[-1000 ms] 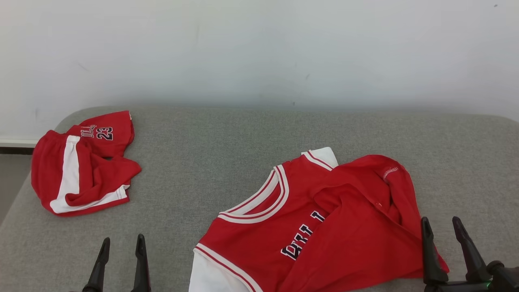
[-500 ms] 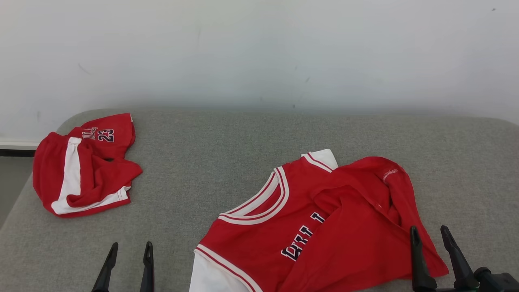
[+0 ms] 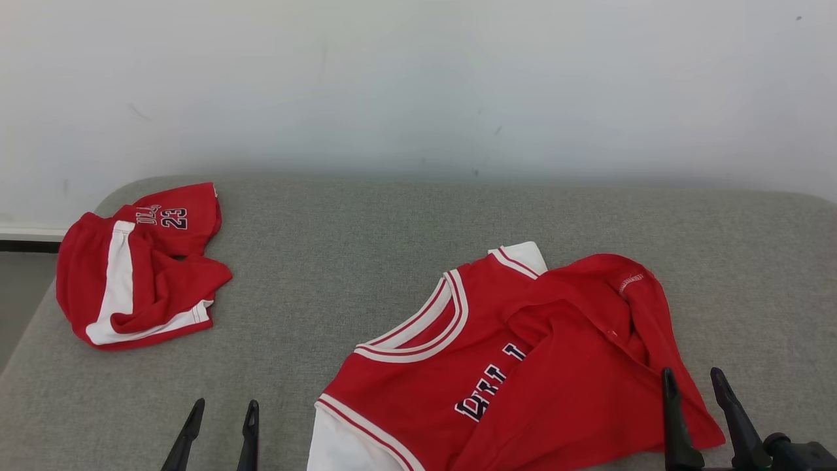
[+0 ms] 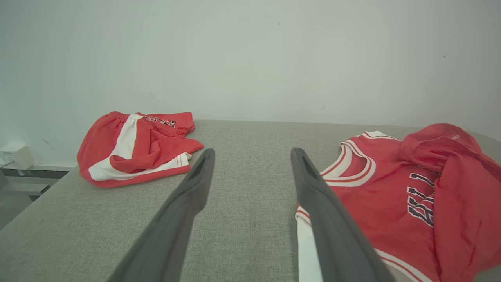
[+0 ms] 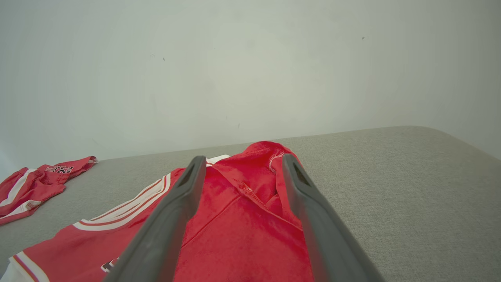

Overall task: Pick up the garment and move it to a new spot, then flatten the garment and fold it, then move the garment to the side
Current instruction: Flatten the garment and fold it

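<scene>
A grey padded counter [image 3: 340, 261] is seen against a pale wall [image 3: 418, 78]. Two long-fingered claws are shown at its near edge, both with fingers spread apart and nothing held between them. The left claw [image 3: 224, 405] is poised over bare counter. The right claw [image 3: 692, 373] is poised over the near right hem of a red jersey [image 3: 523, 366], judged to be the garment to be picked up. The jersey is laid just right of the left claw and directly ahead of the right claw, with its right part bunched and folded over the lettering. A second red and white garment [image 3: 137, 275] is crumpled well ahead and to the left of the left claw.

Trouble could be expected if only the top bunched layer is pinched: the jersey would be lifted unevenly and twisted further. If the left claw is closed where it is, only air would be caught.

In the head view, the number 23 can be read on the second garment. In the left wrist view, the height of the bunched fold is revealed, and a small white box [image 4: 15, 154] is seen beyond the counter's left end. In the right wrist view, a stitched seam is framed between the fingers. No cloth is touched by either claw.
</scene>
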`<state>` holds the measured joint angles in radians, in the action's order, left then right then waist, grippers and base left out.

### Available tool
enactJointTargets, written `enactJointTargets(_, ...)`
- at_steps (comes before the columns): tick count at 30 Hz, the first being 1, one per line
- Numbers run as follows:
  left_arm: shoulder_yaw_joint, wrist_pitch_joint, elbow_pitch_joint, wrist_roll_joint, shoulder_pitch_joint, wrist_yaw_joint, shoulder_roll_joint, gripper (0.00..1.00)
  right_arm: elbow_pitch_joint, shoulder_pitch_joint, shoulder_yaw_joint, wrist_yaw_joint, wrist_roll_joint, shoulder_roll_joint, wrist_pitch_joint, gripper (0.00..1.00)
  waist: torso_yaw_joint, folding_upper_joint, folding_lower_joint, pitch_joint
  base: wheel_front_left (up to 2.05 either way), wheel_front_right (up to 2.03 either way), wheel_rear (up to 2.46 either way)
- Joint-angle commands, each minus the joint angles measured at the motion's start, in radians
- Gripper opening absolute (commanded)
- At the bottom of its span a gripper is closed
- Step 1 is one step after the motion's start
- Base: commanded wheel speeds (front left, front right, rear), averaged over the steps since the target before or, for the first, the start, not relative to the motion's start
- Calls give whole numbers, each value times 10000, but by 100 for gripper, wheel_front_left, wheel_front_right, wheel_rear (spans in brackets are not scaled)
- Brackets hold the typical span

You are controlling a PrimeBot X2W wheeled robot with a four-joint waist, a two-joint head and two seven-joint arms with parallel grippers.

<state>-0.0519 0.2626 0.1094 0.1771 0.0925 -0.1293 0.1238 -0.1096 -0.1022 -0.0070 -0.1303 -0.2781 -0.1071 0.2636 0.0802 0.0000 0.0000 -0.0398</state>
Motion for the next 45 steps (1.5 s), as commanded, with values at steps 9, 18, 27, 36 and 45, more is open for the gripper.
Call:
enactJointTargets(9, -605, 34, 255, 256, 35, -10, 332, 100, -328, 166, 44, -10, 46, -260, -18, 100, 78, 0, 0, -21, 0, 0, 0)
enactJointTargets(18, -2697, 34, 1653, 884, -153, 4, 1062, 100, -1647, 1235, 644, -10, 166, -1401, -763, 100, 241, 0, 0, 161, 0, 0, 0)
enactJointTargets(27, -4032, 34, 3367, 1855, -881, 3, 1316, 100, -3372, 2748, 1716, -10, 407, -2270, -1114, 100, 546, 0, 0, 470, 0, 0, 0)
enactJointTargets(36, -4608, 34, 4362, 2268, -1624, 2, 1236, 100, -5076, 4055, 2681, -10, 526, -2506, -1130, 100, 751, 0, 0, 652, 0, 0, 0)
enactJointTargets(45, -5059, 34, 4884, 2475, -2139, 2, 1092, 100, -6285, 5057, 3421, -10, 466, -2620, -1063, 100, 784, 0, 0, 889, 0, 0, 0)
